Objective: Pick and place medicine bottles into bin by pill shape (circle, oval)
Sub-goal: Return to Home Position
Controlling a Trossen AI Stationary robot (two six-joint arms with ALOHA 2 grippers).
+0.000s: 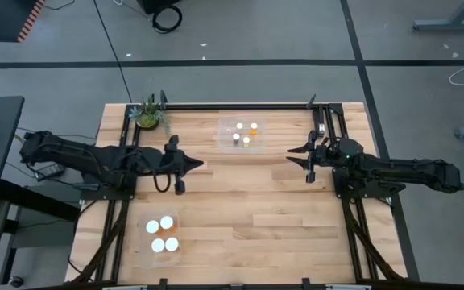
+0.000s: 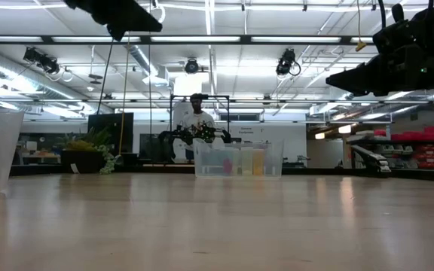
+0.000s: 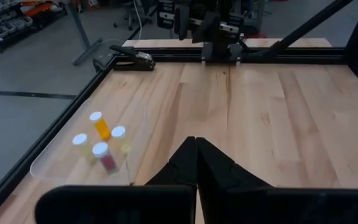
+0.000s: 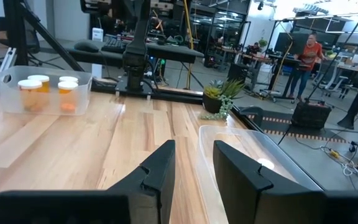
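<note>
Sorting looks finished, as far as the overhead view shows. Four narrow-capped bottles point(image 1: 244, 134) stand in the far bin point(image 1: 225, 125) at the bench's point(image 1: 248, 201) far edge, and four wide-capped bottles point(image 1: 162, 234) in the near bin point(image 1: 145, 253) by its near left corner. The step is homing, which only needs both arms to retract clear of the bins. The left tool point(image 1: 198, 165) is clenched on nothing. The right tool point(image 1: 291, 155) is parted and empty.

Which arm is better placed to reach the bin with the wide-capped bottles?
Left. The left gripper hangs on the same side of the table as that bin, shut and empty; the right gripper, open, is far across the table.
</note>
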